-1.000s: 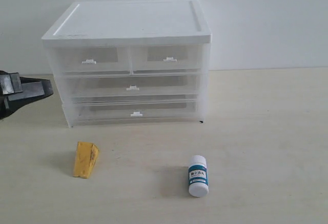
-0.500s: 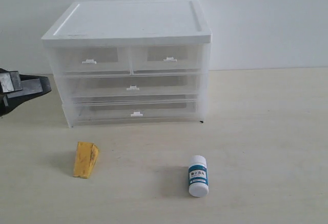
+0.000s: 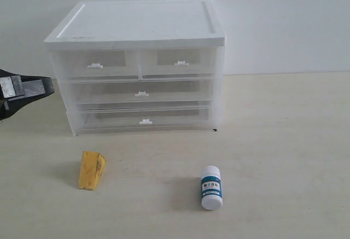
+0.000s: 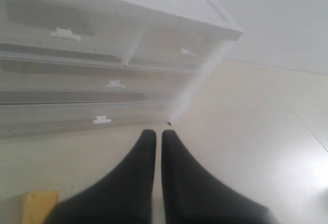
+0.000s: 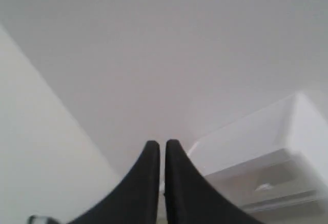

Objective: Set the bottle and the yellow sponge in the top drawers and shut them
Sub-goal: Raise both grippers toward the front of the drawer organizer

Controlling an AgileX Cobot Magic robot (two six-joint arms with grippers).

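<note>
The bottle (image 3: 211, 187), white with a blue-teal label, lies on its side on the table in front of the cabinet's right end. The yellow sponge (image 3: 91, 170) stands at the front left; a corner of the sponge (image 4: 38, 206) shows in the left wrist view. Both top drawers (image 3: 97, 63) (image 3: 178, 61) of the white-topped cabinet (image 3: 136, 25) are shut. My left gripper (image 3: 48, 88) hovers left of the cabinet, jaws shut and empty (image 4: 158, 133). The right gripper (image 5: 162, 144) is outside the exterior view; its wrist view shows it shut, holding nothing.
Two full-width lower drawers (image 3: 142, 93) (image 3: 145, 120) sit shut beneath the top pair. A white wall rises behind the cabinet. The pale wooden table (image 3: 284, 140) stretches right of the cabinet and bottle.
My left gripper has drifted slightly upward and tilted at the left edge. The bottle, sponge and drawers have not moved.
</note>
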